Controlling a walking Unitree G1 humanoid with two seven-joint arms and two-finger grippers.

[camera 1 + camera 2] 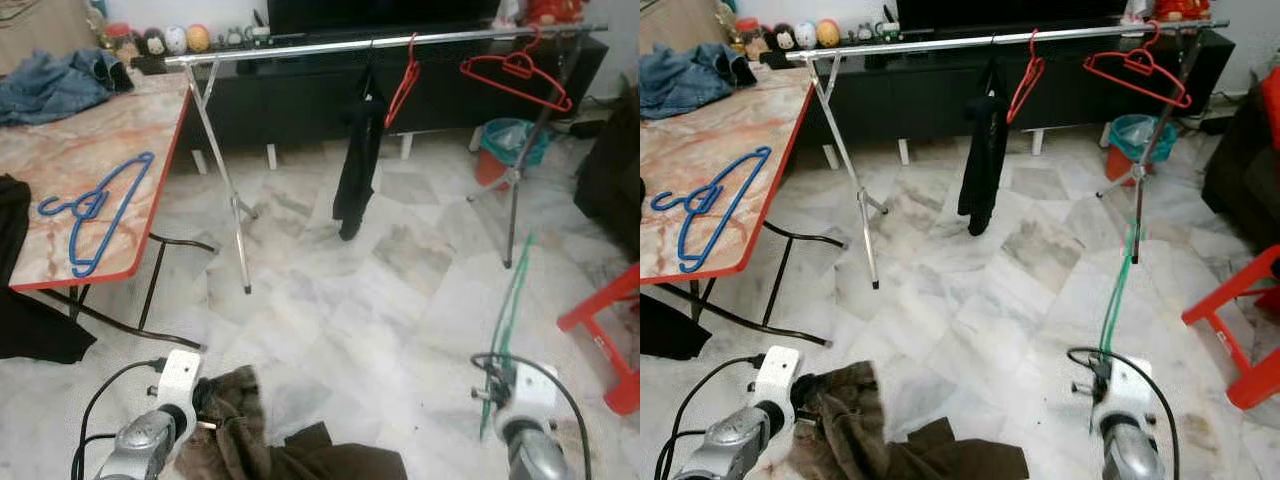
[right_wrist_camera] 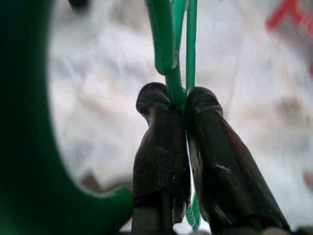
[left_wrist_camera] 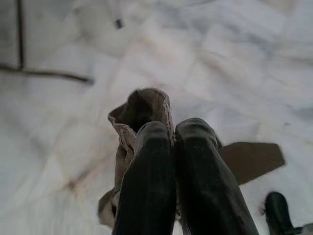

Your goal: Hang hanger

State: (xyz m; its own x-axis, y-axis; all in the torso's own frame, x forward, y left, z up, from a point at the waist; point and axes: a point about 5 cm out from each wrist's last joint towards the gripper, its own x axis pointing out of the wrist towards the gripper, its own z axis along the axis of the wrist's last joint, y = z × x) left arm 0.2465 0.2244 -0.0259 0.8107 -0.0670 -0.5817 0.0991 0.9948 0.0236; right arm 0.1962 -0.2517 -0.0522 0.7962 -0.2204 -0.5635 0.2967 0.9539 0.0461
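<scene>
The green hanger (image 2: 177, 73) is pinched between my right gripper's (image 2: 185, 105) fingers, low over the marble floor (image 1: 400, 290), short of the clothes rail (image 1: 330, 45). My left gripper (image 3: 173, 134) is clamped on a brown garment (image 1: 235, 420).

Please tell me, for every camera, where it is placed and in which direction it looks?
Left eye view: on the head, looking forward and down at the clothes rack; both arms show.
Right eye view: the same scene as the left eye.
Left wrist view: along the left gripper, shut on a brown garment.
Right wrist view: along the right gripper, shut on a green hanger.
</scene>
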